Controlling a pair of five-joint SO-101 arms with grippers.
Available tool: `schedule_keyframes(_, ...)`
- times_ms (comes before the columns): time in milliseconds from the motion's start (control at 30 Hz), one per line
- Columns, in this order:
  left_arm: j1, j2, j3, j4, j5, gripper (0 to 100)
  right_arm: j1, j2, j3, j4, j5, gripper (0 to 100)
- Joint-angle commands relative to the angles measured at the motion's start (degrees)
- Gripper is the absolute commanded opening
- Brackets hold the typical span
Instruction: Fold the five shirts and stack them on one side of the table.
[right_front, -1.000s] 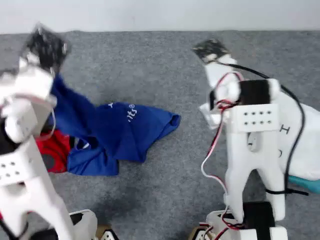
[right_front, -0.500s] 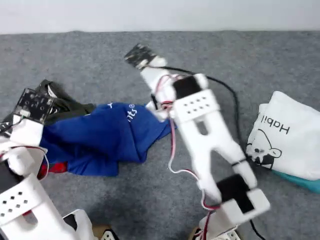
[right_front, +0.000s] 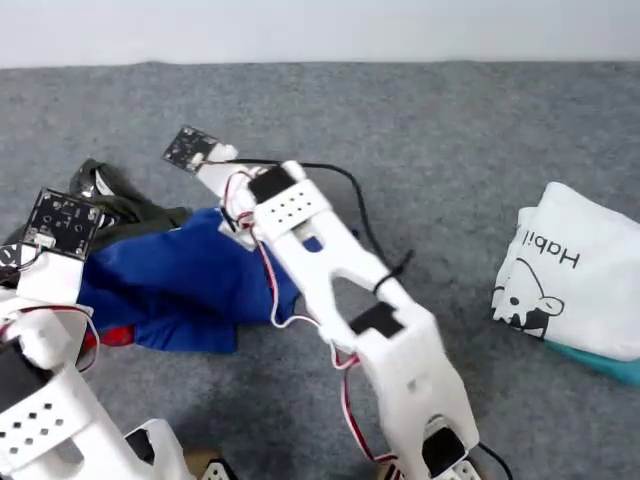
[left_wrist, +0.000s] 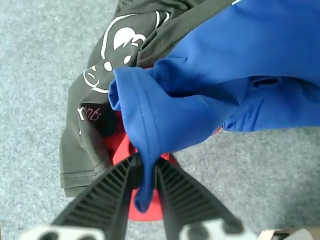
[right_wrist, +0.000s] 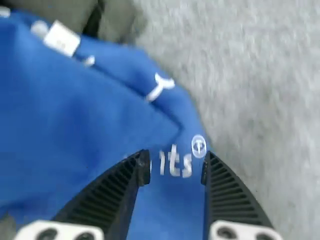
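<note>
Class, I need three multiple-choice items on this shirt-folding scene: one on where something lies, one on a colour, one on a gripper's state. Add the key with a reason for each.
1. In the high view, where does the white shirt lie?
A at the left edge; B in the middle; C at the right edge.
2. What colour is the shirt that the left gripper pinches?
A red; B blue; C olive.
3. The right gripper is:
A open; B shut on cloth; C shut on nothing.

Key:
1 C, it lies at the view's right edge.
2 B, the blue shirt is clamped between its closed jaws.
3 A, its jaws stand apart over that shirt.
</note>
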Motion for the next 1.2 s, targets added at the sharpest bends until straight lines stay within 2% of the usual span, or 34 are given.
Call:
schedule_keyframes(0, -0.4, -1.5, -0.1, -0.4, 0.6, 0, -0.6, 6.6, -12.9, -0.2, -0.6, 18.3)
schedule_keyframes(267, -0.4, -1.3, 0.0, 1.1, 0.6, 0, -2.7, 21.8, -31.1, 8.2, -0.2, 16.7)
schedule_keyframes(400, -0.4, -1.1, 0.0, 0.8, 0.6, 0, -2.2, 24.7, -39.8, 14.4, -0.2, 0.2)
schedule_keyframes(467, -0.4, -1.1, 0.0, 0.8, 0.6, 0, -1.2, 24.6, -43.7, 18.2, -0.2, 2.6)
schedule_keyframes(667, -0.4, -1.3, 0.0, 0.8, 0.6, 0, 2.8, 24.6, -58.6, 29.9, -0.2, 1.0)
schedule_keyframes(800, -0.4, -1.5, -0.1, 0.8, 0.6, 0, 5.8, 20.4, -58.0, 36.4, -0.1, 1.0)
schedule_keyframes(967, -0.2, -1.6, -0.5, 0.8, 0.6, 0, 9.1, 13.4, -56.3, 36.6, -0.2, 1.0)
schedule_keyframes(1067, -0.2, -1.6, -0.6, 1.2, 0.6, 0, 9.6, 7.3, -49.2, 36.7, -0.2, 1.0)
schedule_keyframes(1167, -0.1, -1.6, -0.8, 1.2, 0.5, 0, 9.5, -1.0, -36.0, 36.6, -0.1, 1.0)
